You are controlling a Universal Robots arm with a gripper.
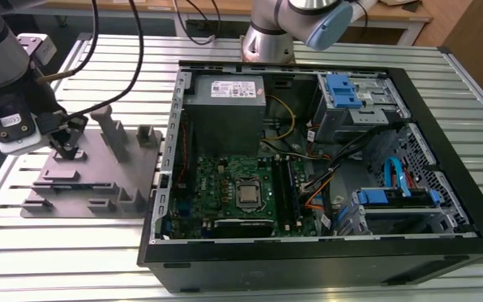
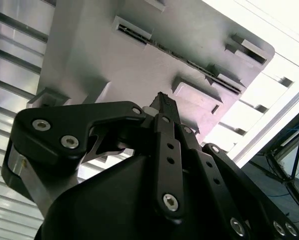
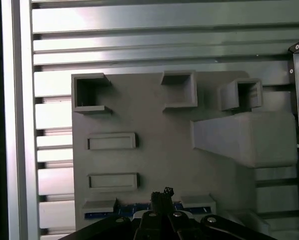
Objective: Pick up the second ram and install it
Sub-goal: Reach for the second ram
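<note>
Slatted aluminium counter (image 1: 73, 251) carrying a grey moulded tray (image 1: 99, 170) at the exterior view's left, just beside an open computer case (image 1: 443, 251). Item: the second ram (image 3: 100, 216), a blue board standing on edge in a slot set in from the tray's front rim, its long axis along that rim with one end towards the case. Gripper (image 3: 162, 194): directly over the ram at about mid-length, fingers drawn narrow across the board's thin faces and apparently clamped on it. Ram not lifted; it sits in the tray, well apart from the case's motherboard (image 1: 233, 182).
</note>
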